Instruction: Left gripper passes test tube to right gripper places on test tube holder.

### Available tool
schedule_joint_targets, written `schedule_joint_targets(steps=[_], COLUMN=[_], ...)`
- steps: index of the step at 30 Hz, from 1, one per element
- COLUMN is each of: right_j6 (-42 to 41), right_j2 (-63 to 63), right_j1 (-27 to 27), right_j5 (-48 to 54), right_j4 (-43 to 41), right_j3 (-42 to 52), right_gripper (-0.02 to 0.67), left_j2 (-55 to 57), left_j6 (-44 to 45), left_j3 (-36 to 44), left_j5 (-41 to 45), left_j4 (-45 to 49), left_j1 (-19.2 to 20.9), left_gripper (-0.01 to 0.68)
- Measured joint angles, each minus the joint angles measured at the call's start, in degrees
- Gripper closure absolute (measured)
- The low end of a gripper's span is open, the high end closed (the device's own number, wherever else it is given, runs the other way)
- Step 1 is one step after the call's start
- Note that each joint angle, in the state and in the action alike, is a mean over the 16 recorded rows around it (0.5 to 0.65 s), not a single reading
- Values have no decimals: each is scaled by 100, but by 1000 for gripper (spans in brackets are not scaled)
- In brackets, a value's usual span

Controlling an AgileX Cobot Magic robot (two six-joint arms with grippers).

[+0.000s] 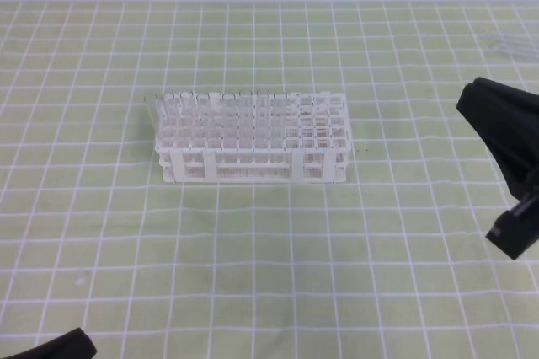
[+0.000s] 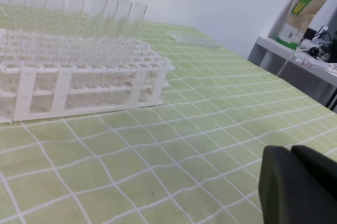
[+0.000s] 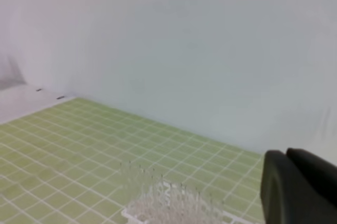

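The white test tube holder [image 1: 253, 152] stands mid-table, with several clear tubes upright in its back row and left end [image 2: 108, 11]. I cannot tell which of them is the task's test tube. Neither gripper holds a tube. In the left wrist view the left gripper [image 2: 291, 153] is shut and empty, low over the cloth to the right of the holder [image 2: 79, 74]. Only a black piece of the left arm [image 1: 59, 346] shows at the bottom left corner. The right gripper [image 3: 286, 155] is shut and empty, raised beside the holder [image 3: 168, 205]. Its black arm [image 1: 501, 136] is at the right edge.
A green checked cloth [image 1: 253, 275] covers the table. Some clear tubes lie loose at the far right back [image 1: 515, 41], also seen past the holder as clear tubes [image 2: 192, 39]. A white wall runs behind. A side shelf with a paper bag [image 2: 301, 16] stands off the table.
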Motion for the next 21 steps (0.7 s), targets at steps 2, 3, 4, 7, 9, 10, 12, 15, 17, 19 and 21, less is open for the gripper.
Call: schedule_joint_targets(steps=[2, 3, 4, 7, 9, 10, 12, 15, 17, 19, 21], right_j6=[-10, -15, -19, -23, -25, -26, -27, -21, -15, -8, 7], right_j2=[-95, -157, -234, -578, -916, -1114, -1570, -2395, -2945, -3442, -3859], right_j1=[-28, -58, -101, -321, -536, -661, -937, -1413, -1723, -1999, -2221], right_j5=[93, 153, 213, 379, 474, 523, 627, 774, 813, 813, 810], right_j4=[-14, -22, -29, -48, -59, -63, -62, -33, 0, 37, 82], right_j3=[44, 72, 106, 292, 493, 612, 890, 1406, 1772, 2114, 2410], right_gripper=[663, 663, 664, 664, 664, 664, 664, 664, 664, 664, 664], left_j2=[5, 3, 5, 3, 6, 6, 12, 12, 12, 15, 15], left_j6=[0, 0, 0, 0, 0, 0, -1, -1, -1, -1, -1], left_j3=[8, 4, 8, 4, 8, 8, 16, 16, 16, 20, 20], left_j5=[-9, -4, -9, -4, -9, -9, -18, -22, -22, -26, -26], left_j4=[0, 0, 0, 0, 0, 0, 0, 0, 0, 1, 3], left_j1=[1, 0, 1, 0, 1, 1, 2, 2, 2, 2, 2], left_gripper=[675, 675, 675, 675, 675, 675, 675, 675, 675, 675, 675])
